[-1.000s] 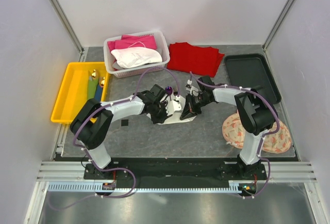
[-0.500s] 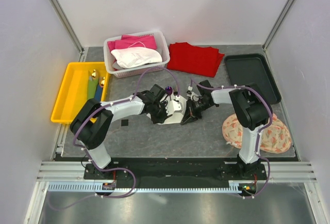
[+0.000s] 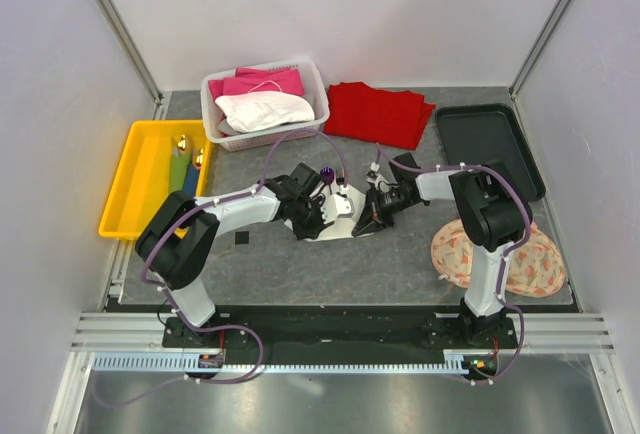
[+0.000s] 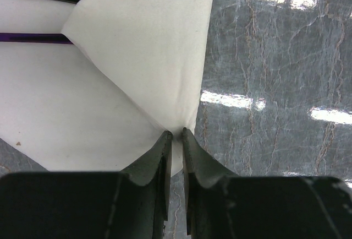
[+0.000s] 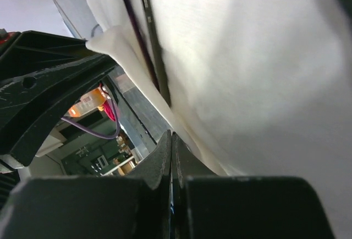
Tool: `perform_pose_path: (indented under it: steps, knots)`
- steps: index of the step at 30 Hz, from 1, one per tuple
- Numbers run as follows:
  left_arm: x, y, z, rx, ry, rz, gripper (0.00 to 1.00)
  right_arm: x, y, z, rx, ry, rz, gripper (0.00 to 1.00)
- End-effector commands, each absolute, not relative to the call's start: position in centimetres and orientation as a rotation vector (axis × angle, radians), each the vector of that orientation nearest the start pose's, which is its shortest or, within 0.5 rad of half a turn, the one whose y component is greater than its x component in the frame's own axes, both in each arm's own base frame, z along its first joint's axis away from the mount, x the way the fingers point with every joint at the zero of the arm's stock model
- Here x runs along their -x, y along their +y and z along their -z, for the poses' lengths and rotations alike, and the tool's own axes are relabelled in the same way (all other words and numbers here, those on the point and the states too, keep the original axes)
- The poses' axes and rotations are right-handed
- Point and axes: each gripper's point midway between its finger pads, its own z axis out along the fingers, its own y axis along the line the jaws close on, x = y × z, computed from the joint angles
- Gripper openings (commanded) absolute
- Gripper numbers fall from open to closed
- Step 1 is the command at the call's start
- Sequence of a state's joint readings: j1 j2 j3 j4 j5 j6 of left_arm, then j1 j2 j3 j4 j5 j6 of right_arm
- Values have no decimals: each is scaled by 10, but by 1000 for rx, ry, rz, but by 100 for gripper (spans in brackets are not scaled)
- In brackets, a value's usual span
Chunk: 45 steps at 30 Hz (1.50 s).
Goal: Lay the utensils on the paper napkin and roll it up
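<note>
The off-white paper napkin (image 3: 338, 226) lies mid-table between my two grippers, one flap folded over. A purple utensil (image 3: 327, 173) and a dark slim one stick out from under the fold; their handles show in the left wrist view (image 4: 33, 38). My left gripper (image 3: 318, 216) is shut on the folded napkin edge (image 4: 177, 131). My right gripper (image 3: 368, 219) is shut at the napkin's right edge (image 5: 181, 140), and the sheet (image 5: 247, 74) rises over it. Green and blue utensils (image 3: 183, 169) lie in the yellow tray (image 3: 125, 189).
A white basket (image 3: 213, 112) with pink and white fabric stands at the back left. A red folded cloth (image 3: 378, 114) lies beside it, and a black tray (image 3: 490, 144) at the back right. A patterned fabric piece (image 3: 500, 254) lies at the near right.
My right gripper has turned and shifted slightly along the napkin's right edge. The left gripper has stayed in place on the fold.
</note>
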<state>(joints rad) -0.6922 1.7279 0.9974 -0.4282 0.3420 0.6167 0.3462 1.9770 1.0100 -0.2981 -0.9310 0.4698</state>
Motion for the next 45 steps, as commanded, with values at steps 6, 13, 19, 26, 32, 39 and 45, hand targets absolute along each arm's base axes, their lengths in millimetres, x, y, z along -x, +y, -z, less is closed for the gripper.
perform_pose_path:
  steps: [6, 13, 19, 26, 32, 39, 45]
  knots:
    - [-221, -234, 9, -1748, 2239, 521, 19, -259, 267, -26, 140, 2817, -1531, 0]
    - [-218, -231, 11, -1754, 2248, 525, 19, -256, 252, -11, 98, 2852, -1513, 0]
    - [-218, -231, 10, -1753, 2246, 525, 19, -251, 234, -1, 78, 2883, -1475, 0]
    - [-218, -231, 12, -1756, 2248, 525, 19, -247, 210, 2, 78, 2907, -1428, 0]
    - [-220, -233, 10, -1754, 2241, 529, 19, -251, 197, 0, 94, 2916, -1389, 0]
    - [-220, -234, 8, -1749, 2239, 536, 19, -280, 233, -54, 155, 2714, -1510, 0]
    - [-218, -234, 7, -1746, 2240, 547, 19, -283, 261, -61, 167, 2697, -1557, 0]
